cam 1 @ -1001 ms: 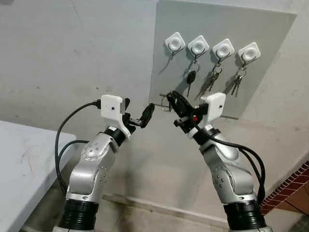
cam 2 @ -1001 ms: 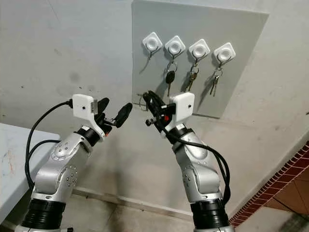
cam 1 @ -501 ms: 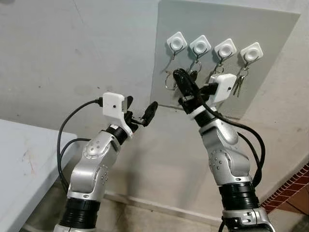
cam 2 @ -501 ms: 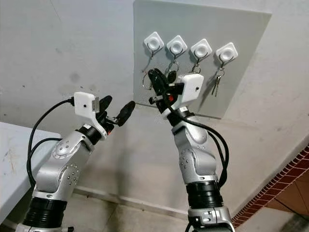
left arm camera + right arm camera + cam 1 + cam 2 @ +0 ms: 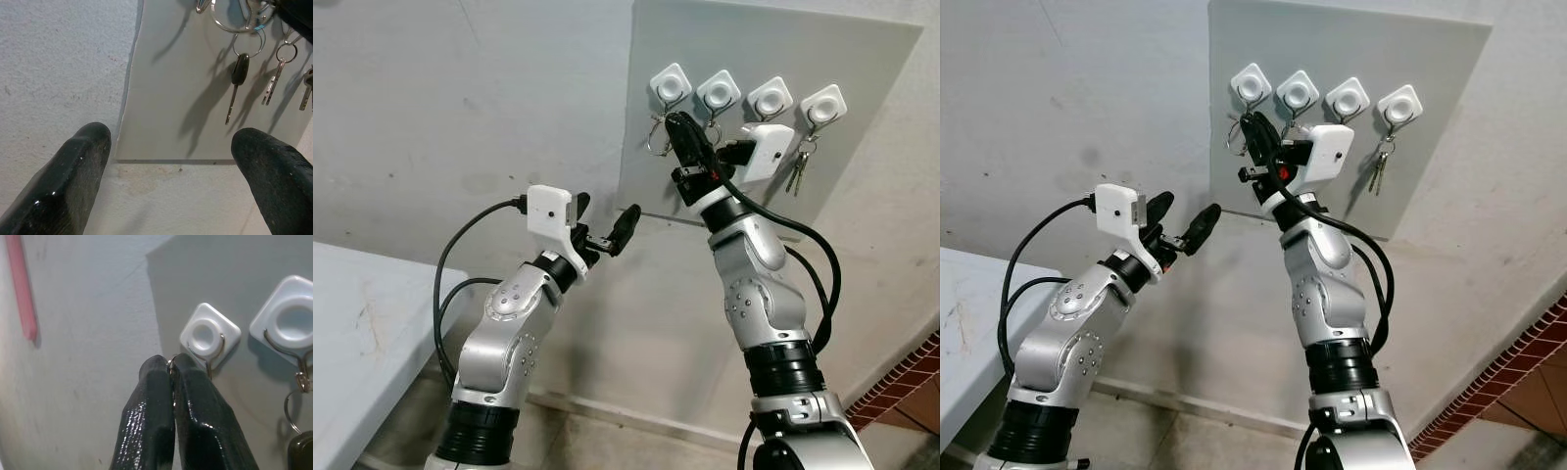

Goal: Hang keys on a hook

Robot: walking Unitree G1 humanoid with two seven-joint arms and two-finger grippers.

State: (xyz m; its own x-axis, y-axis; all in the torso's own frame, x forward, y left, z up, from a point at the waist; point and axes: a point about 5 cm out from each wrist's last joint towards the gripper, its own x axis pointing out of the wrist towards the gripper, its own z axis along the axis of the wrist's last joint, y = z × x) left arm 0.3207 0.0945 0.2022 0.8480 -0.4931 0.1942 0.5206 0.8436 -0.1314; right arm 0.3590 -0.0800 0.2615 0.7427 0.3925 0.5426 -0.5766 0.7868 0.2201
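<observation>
The right end effector [image 5: 172, 363] is raised against the grey board [image 5: 862, 59], its fingers pressed together on a key ring [image 5: 655, 143] that sits just beside the wire hook [image 5: 211, 357] of the leftmost white mount [image 5: 670, 86], close to the board's left edge. Bare wall lies open to the left of that edge. The three mounts to the right carry hanging keys [image 5: 236, 81], crowding that side. The left end effector [image 5: 603, 223] hovers lower, near the board's bottom corner, fingers spread wide and holding nothing. A pale tabletop [image 5: 362, 323] stands well apart at lower left.
</observation>
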